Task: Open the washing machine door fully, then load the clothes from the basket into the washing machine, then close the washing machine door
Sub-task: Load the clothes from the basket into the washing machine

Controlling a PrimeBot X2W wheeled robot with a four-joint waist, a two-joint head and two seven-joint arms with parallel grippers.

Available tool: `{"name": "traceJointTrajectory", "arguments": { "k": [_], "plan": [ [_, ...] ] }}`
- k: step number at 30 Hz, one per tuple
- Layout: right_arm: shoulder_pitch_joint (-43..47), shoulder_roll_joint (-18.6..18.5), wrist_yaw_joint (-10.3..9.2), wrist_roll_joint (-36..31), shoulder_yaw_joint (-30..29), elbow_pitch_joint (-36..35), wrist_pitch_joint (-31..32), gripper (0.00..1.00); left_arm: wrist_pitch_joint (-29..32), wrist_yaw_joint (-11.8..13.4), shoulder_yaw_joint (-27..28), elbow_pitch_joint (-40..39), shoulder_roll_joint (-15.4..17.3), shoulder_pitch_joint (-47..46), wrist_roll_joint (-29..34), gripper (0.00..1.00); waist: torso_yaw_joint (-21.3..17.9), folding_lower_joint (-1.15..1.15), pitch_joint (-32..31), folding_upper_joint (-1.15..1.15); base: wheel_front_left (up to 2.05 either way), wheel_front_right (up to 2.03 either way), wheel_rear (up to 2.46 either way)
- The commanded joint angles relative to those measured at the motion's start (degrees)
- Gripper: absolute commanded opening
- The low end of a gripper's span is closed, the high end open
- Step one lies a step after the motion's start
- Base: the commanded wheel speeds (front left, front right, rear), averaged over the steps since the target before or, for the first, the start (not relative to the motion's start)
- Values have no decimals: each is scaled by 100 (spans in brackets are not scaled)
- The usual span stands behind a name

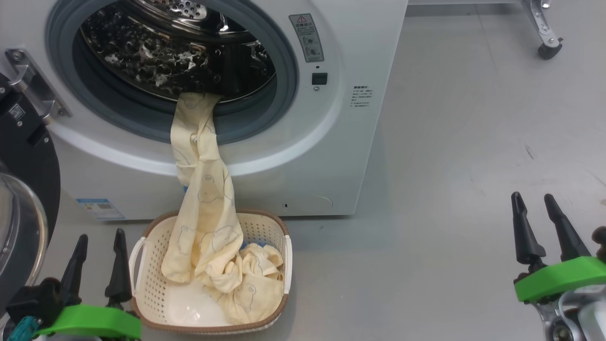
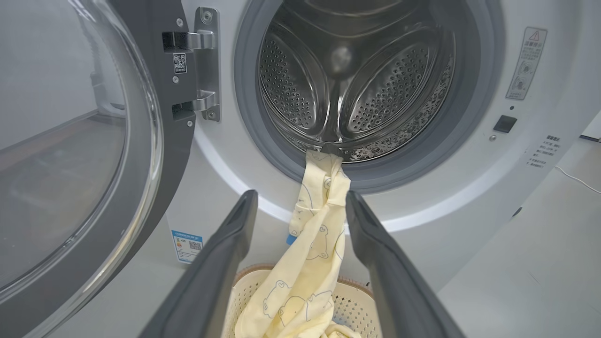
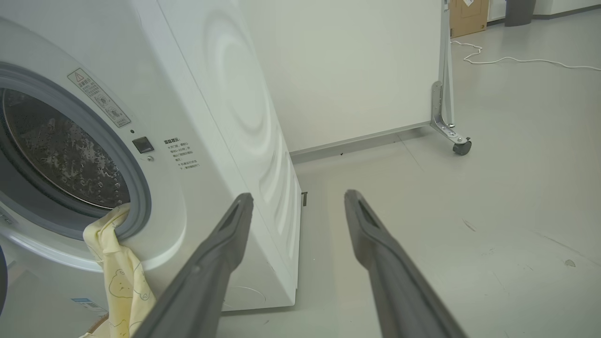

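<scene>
The white washing machine (image 1: 331, 156) stands with its door (image 1: 21, 208) swung open to the left; the door's glass (image 2: 61, 155) fills the left of the left wrist view. Pale yellow clothes (image 1: 203, 208) hang from the drum's lip over the grey gasket down into the cream basket (image 1: 147, 284) on the floor, where more fabric lies bunched. The same garment (image 2: 314, 234) (image 3: 119, 277) shows in both wrist views. My left gripper (image 1: 99, 239) is open just left of the basket, holding nothing. My right gripper (image 1: 532, 201) is open over bare floor, far right of the basket.
The door's hinge bracket (image 1: 33, 85) sits on the machine's left front. A white partition panel (image 3: 357, 70) on a castor foot (image 3: 462, 148) stands behind and to the right of the machine. A white cable (image 3: 516, 58) lies on the grey floor beyond it.
</scene>
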Motion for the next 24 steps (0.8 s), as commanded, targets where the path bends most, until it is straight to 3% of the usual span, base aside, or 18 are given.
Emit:
{"name": "traceJointTrajectory", "arguments": {
  "k": [1, 10, 24],
  "plan": [
    [-113, -179, 2, 27, 46, -206, -37, 100, -39, 1, 266, -210, 107, -115, 64, 100, -3, 0, 1, 0, 0, 0, 0],
    [-190, -167, 2, 10, 48, -272, -37, 100, -39, 1, 124, -61, 28, -105, 24, 100, -55, 0, 188, 0, 0, 0, 0],
    [-708, 1, 2, -150, 7, -454, -37, 100, -39, 1, -654, 1087, 126, -1001, -379, 100, -93, 0, 1282, 0, 0, 0, 0]
  ]
}}
